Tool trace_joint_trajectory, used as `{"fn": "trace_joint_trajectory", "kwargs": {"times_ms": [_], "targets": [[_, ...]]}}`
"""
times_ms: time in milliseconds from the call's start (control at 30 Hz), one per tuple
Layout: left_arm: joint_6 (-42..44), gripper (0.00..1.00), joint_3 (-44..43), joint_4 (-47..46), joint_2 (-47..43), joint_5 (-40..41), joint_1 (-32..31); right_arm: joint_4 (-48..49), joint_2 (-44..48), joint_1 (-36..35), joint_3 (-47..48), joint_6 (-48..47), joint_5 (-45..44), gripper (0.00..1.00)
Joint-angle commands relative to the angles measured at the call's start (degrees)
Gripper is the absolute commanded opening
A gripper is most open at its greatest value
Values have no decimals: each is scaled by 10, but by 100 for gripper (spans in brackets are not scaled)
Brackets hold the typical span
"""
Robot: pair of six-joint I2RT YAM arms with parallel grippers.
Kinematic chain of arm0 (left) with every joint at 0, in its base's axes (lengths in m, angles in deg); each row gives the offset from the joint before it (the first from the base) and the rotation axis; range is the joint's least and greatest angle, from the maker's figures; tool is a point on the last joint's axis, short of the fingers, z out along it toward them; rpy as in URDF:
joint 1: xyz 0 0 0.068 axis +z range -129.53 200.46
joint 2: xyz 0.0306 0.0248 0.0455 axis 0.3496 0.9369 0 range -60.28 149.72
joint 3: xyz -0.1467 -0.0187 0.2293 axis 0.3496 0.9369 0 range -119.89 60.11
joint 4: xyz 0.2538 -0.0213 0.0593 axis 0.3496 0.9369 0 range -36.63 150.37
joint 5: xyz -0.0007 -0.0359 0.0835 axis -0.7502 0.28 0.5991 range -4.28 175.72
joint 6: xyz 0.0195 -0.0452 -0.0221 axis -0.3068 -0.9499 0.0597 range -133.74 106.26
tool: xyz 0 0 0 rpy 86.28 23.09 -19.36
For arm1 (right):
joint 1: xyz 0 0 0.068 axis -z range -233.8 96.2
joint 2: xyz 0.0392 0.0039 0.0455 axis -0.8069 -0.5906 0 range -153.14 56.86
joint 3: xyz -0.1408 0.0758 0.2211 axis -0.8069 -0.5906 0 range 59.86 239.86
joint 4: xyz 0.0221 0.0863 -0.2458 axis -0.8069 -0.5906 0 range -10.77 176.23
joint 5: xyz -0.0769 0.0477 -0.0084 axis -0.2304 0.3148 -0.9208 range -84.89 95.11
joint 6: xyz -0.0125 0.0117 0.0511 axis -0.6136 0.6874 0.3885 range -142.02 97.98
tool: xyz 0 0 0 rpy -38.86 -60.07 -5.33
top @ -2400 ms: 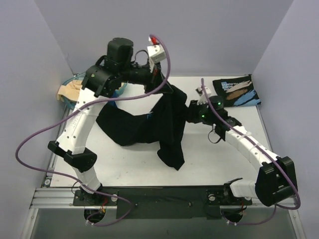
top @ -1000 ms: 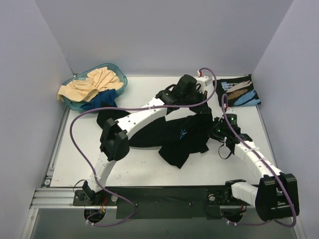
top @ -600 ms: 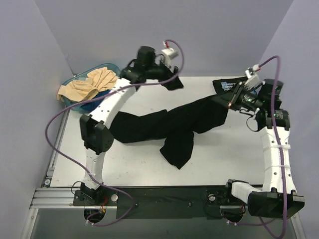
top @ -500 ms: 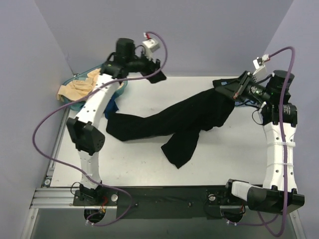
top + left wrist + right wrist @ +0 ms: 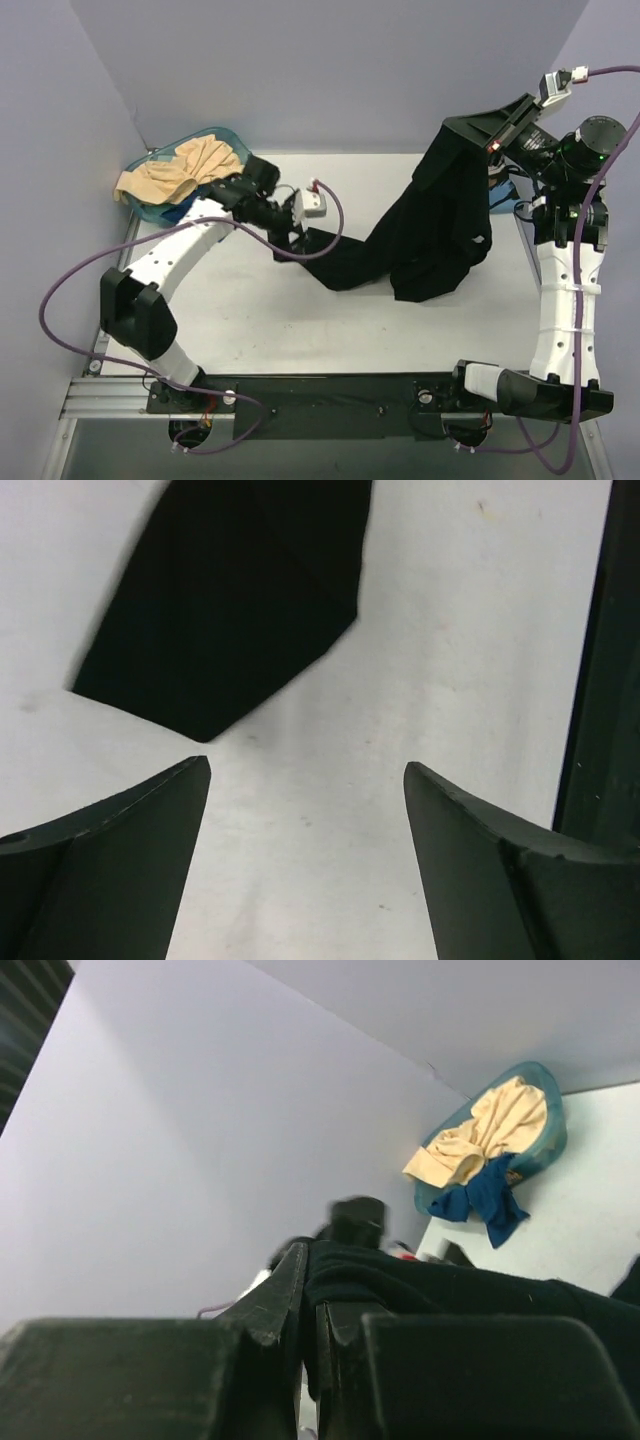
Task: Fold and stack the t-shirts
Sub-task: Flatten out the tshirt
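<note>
A plain black t-shirt [image 5: 430, 225] hangs from my right gripper [image 5: 478, 133], which is raised high at the back right and shut on a fold of it [image 5: 345, 1265]. The shirt's lower end trails left across the table to about [image 5: 335, 262]. My left gripper [image 5: 298, 238] sits low over the table at that trailing end, open, with bare table between its fingers [image 5: 160, 815]. A corner of the black cloth [image 5: 230, 600] lies just ahead of them. Beige [image 5: 185, 168] and dark blue [image 5: 200, 205] t-shirts fill the basin. The printed shirt is almost wholly hidden behind the hanging one.
The teal basin [image 5: 232, 137] stands at the back left corner, also seen from the right wrist as basin [image 5: 552, 1125]. A dark strip at the table's edge [image 5: 610, 680] runs along the right of the left wrist view. Grey walls close in the back and both sides.
My left gripper let go of the black shirt, swung back toward the basin, then came down to the shirt's trailing end. My right gripper pulled the shirt right and lifted it high.
</note>
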Motion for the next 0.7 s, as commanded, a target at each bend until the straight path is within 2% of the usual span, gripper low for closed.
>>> {"fn": "trace_joint_trajectory", "kwargs": {"times_ms": [0,100,200,367,400,467,500,533,567,633,667], "targets": [[1,91,89,-96,24,18,-66,66,3,-27,69,21,-21,0],[-71,91,92,-225,75,-9,-111,67,8,-29,54,23,-25,0],[-146,92,110,-363,120,-33,-127,66,16,-27,30,21,-36,0],[-134,92,155,-460,166,20,-154,27,27,-20,18,4,-39,0],[-143,89,159,-477,168,20,-154,24,30,-17,18,3,-39,0],[-156,36,149,-475,167,47,-147,16,37,-7,22,-1,-37,0],[-157,0,142,-466,166,56,-140,14,42,2,23,-2,-34,0],[-169,0,122,-439,154,52,-120,13,44,8,23,-1,-31,0],[-175,0,109,-416,147,13,-106,11,48,25,26,-1,-23,0],[-177,0,44,-312,124,-51,-55,10,56,56,28,4,-11,0],[-132,0,-13,-208,109,-58,-26,9,58,69,29,4,-6,0]]}}
